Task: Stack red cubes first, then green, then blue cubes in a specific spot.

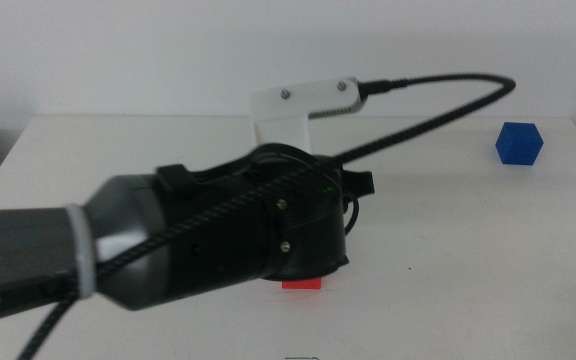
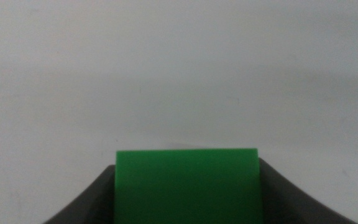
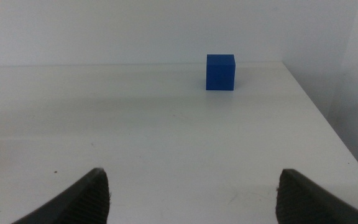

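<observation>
- White bench (image 1: 448,250) under a plain pale wall.
- Left hand (image 2: 186,214) clamped on the green cube (image 2: 186,185), held between its jaws.
- Red cube (image 1: 302,285) directly beneath that hand, mostly hidden.
- Right hand (image 3: 191,199) wide open, empty; blue cube (image 3: 220,72) well ahead of it.

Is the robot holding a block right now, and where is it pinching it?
Yes. The left gripper pinches the green cube by two opposite side faces, above the red cube. The right gripper is open and holds nothing.
</observation>
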Controlling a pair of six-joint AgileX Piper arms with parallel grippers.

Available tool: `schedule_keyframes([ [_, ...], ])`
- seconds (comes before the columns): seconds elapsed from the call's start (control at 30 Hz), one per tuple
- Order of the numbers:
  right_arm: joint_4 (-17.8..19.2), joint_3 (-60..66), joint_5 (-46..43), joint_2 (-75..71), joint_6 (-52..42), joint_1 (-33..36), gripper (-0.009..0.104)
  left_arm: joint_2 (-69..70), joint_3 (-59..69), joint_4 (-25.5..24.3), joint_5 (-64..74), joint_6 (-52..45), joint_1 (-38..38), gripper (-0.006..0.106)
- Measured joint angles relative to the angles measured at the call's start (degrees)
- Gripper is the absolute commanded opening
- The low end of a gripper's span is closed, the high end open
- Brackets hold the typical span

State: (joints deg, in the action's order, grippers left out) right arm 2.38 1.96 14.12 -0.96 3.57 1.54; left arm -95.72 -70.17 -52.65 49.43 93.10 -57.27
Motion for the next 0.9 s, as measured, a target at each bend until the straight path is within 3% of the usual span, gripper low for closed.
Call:
schedule_keyframes([
  [0.7, 0.0, 0.0, 0.0, 0.0, 0.0, 0.0, 0.094, -7.9, 0.0, -1.3, -1.8, 1.9, 0.0, 0.002],
  [0.8, 0.0, 0.0, 0.0, 0.0, 0.0, 0.0, 0.094, -7.9, -0.1, 1.3, -4.2, -0.4, 0.7, 0.002],
  [0.9, 0.0, 0.0, 0.0, 0.0, 0.0, 0.0, 0.094, -7.6, -0.4, 7.9, -7.1, -7.2, 3.2, 0.002],
])
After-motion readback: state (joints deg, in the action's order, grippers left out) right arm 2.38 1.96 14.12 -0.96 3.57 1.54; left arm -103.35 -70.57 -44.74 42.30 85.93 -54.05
